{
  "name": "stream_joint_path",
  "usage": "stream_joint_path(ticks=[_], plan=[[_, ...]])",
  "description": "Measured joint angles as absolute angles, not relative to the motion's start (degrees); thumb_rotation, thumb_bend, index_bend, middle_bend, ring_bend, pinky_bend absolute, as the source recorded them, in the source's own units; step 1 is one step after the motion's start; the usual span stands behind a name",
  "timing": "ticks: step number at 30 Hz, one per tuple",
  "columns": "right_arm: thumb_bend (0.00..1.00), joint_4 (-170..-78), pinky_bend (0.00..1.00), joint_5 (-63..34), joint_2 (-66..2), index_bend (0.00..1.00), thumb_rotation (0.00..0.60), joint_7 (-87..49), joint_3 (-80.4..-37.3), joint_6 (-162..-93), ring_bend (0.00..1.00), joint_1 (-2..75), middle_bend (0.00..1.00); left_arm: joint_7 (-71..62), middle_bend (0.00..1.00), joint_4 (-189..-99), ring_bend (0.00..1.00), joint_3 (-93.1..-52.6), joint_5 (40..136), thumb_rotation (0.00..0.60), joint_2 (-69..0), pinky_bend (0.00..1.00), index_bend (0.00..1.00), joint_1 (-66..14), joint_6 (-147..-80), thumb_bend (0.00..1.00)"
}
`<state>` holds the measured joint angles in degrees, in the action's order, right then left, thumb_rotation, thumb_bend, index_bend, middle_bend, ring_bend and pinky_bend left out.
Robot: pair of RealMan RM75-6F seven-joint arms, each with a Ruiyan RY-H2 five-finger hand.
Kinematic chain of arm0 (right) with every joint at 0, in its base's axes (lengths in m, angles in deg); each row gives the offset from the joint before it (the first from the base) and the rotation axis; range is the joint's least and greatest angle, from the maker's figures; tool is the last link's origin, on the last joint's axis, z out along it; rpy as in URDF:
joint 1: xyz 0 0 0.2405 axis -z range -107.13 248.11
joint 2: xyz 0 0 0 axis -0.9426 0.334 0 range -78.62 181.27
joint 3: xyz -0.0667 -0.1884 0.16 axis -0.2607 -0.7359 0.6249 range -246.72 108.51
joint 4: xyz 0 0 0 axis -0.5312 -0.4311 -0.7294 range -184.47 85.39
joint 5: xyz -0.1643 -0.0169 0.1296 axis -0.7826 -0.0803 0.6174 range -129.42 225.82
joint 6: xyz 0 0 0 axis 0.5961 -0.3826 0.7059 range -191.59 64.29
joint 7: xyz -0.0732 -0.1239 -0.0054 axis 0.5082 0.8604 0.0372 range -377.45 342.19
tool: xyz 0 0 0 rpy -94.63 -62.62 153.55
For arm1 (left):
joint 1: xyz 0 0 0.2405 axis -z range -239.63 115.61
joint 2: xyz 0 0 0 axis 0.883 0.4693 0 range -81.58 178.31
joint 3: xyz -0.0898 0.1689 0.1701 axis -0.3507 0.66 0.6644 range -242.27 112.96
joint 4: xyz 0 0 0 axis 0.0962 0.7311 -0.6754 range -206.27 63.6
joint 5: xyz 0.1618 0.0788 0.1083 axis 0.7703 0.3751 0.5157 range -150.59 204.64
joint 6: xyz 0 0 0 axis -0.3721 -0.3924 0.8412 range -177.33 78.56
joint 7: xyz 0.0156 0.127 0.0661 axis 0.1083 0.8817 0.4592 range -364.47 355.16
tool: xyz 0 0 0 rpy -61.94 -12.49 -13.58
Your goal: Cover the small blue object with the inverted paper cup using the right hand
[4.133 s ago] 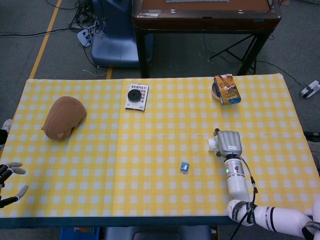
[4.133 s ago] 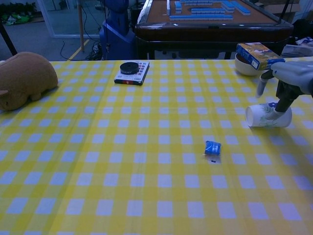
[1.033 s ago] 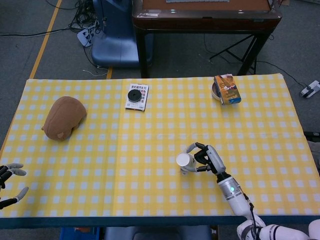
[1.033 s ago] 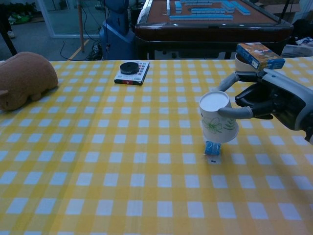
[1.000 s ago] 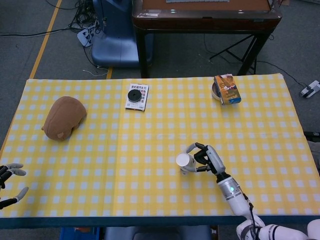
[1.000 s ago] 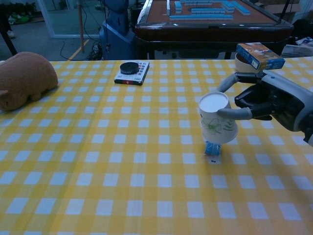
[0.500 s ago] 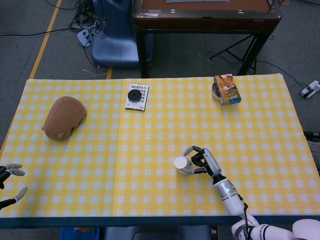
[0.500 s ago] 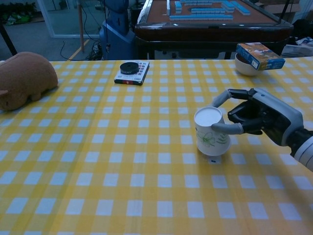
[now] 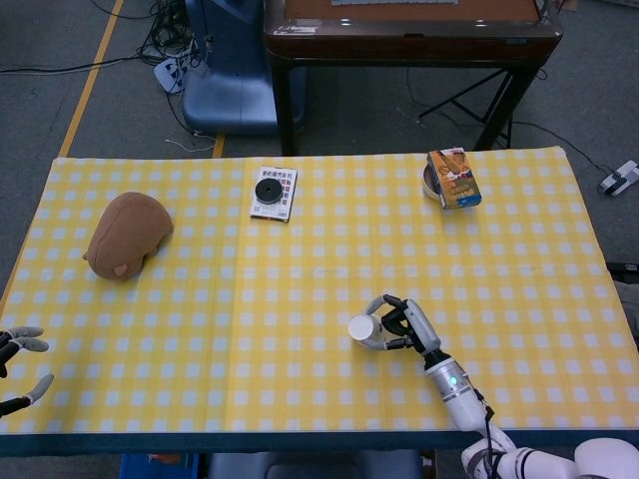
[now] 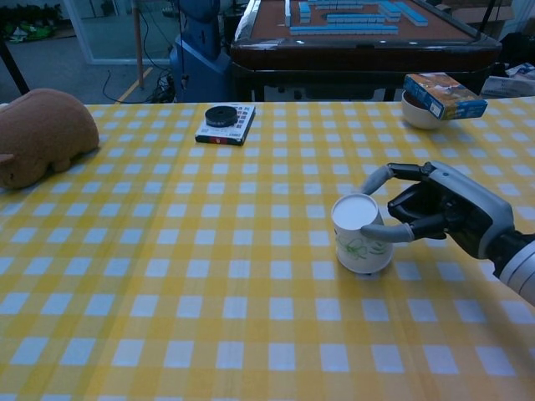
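Note:
The white paper cup point(image 10: 361, 237) point(image 9: 361, 328) stands upside down on the yellow checked tablecloth, its rim down on the cloth and its flat bottom facing up. The small blue object is hidden; no part of it shows in either view. My right hand point(image 10: 435, 210) point(image 9: 402, 324) is at the cup's right side, with fingers point(image 10: 376, 178) curved around its wall and touching it. My left hand point(image 9: 18, 369) hovers at the table's near left edge, fingers apart, holding nothing; it does not appear in the chest view.
A brown plush toy point(image 9: 126, 234) point(image 10: 40, 135) lies at the left. A black disc on a small booklet point(image 9: 274, 192) point(image 10: 226, 122) sits mid-back. A bowl with a box on it point(image 9: 451, 180) point(image 10: 435, 97) stands at the back right. A dark table point(image 10: 359, 33) lies beyond.
The right hand lowered the inverted cup from above the blue object down onto the cloth, hiding the object. In the last half second the cup settled slightly lower.

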<state>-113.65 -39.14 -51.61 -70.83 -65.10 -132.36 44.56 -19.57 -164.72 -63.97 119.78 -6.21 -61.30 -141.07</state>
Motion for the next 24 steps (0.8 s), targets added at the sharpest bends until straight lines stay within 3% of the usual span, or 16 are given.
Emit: stream_joint_path(ticks=[5, 8, 19, 24], plan=[[0.0, -114.4, 1.0, -39.4, -51.0, 0.32, 0.6, -70.8, -65.4, -132.6, 1.0, 44.7, 1.0, -19.4, 0.32, -164.7, 0.29, -64.0, 119.8, 0.6, -6.3, 0.59, 0.51, -61.2, -140.9, 0.26], [0.0, -115.5, 1.0, -39.8, -50.1, 0.29, 0.6, -70.6, -65.7, -133.0, 1.0, 44.9, 1.0, -19.2, 0.32, -164.7, 0.29, -63.9, 119.7, 0.6, -6.3, 0.59, 0.51, -61.2, -140.7, 0.26], [0.0, -122.7, 1.0, -41.1, -44.9, 0.28, 0.6, -65.4, -66.2, -137.3, 1.0, 46.9, 1.0, -18.4, 0.32, -165.0, 0.29, -63.7, 120.0, 0.6, -6.3, 0.59, 0.51, -61.1, -140.4, 0.26], [0.0, -125.5, 1.0, -41.6, -41.9, 0.37, 0.6, -54.4, -66.5, -139.5, 0.93, 48.2, 0.97, -18.0, 0.32, -165.0, 0.29, -63.8, 119.8, 0.6, -6.4, 0.59, 0.51, -61.0, -140.2, 0.26]])
